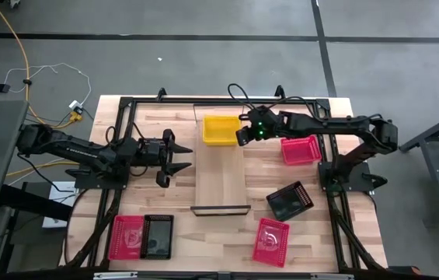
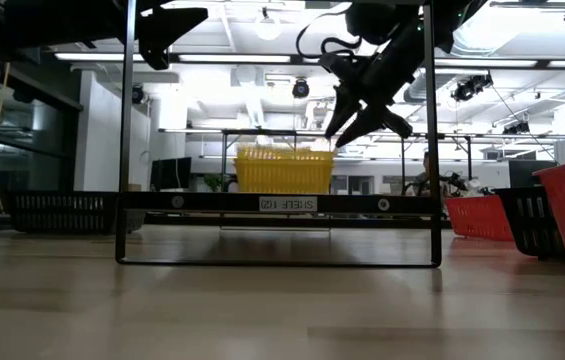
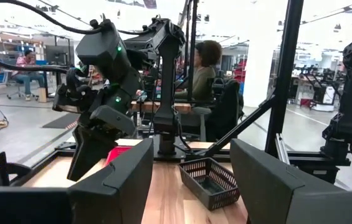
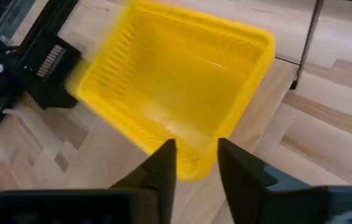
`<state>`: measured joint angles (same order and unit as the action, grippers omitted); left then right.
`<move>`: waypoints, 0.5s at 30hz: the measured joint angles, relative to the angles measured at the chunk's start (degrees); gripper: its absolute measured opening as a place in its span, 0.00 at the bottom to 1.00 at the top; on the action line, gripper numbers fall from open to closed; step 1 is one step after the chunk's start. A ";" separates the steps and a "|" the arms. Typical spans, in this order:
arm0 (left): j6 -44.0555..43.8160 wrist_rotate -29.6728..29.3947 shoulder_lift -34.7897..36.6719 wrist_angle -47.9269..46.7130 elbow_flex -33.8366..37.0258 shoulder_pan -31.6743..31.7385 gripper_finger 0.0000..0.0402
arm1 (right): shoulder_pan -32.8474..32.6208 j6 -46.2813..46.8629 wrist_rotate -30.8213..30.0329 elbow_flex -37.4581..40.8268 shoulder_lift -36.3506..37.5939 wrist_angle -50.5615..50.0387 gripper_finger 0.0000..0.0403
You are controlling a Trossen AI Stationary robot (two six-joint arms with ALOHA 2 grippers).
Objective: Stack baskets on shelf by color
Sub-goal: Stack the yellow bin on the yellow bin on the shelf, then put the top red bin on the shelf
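A yellow basket (image 1: pixel 219 129) (image 2: pixel 282 170) (image 4: pixel 176 87) sits flat on the far end of the pale shelf plank (image 1: pixel 219 183) (image 2: pixel 212 202). My right gripper (image 1: pixel 242 137) (image 2: pixel 367 128) (image 4: pixel 197 163) is open and hovers just above the basket's right side. In the low view its fingertips stand higher than the rim. In the right wrist view one corner of the basket shows between the fingers. My left gripper (image 1: pixel 179 158) (image 3: pixel 191 186) is open, raised over the table left of the shelf, pointing right, and holds nothing.
Right of the shelf lie a red-pink basket (image 1: pixel 301 149), a black basket (image 1: pixel 290 201) (image 3: pixel 210 182) and another red-pink basket (image 1: pixel 271 241). At the near left a red-pink basket (image 1: pixel 128 236) and a black basket (image 1: pixel 158 236) lie side by side. Bare plank runs toward the shelf's near end bar (image 1: pixel 221 209).
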<state>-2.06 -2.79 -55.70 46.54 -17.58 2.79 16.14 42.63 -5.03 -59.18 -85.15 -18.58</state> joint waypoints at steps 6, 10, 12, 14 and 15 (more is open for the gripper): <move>-0.29 -0.10 0.00 -0.20 0.00 0.02 0.50 | 0.00 -4.24 1.02 0.00 3.33 0.80 0.39; -0.29 -0.89 0.00 -0.75 0.00 0.02 0.50 | -0.07 -10.06 -0.36 0.00 6.92 -2.39 0.43; -0.30 -1.13 0.00 -1.32 -0.01 0.02 0.50 | -0.45 -13.19 -2.42 -0.02 8.67 -6.33 0.43; -0.29 -1.33 0.00 -2.13 0.00 0.02 0.50 | -0.55 -16.16 -4.49 -0.02 10.18 -11.49 0.43; -0.29 -1.64 0.00 -2.39 0.00 0.02 0.50 | -0.65 -17.70 -4.68 -0.02 10.78 -14.45 0.43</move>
<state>-2.35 -4.42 -55.70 44.15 -17.58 2.81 15.49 24.94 -9.71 -59.20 -74.37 -33.03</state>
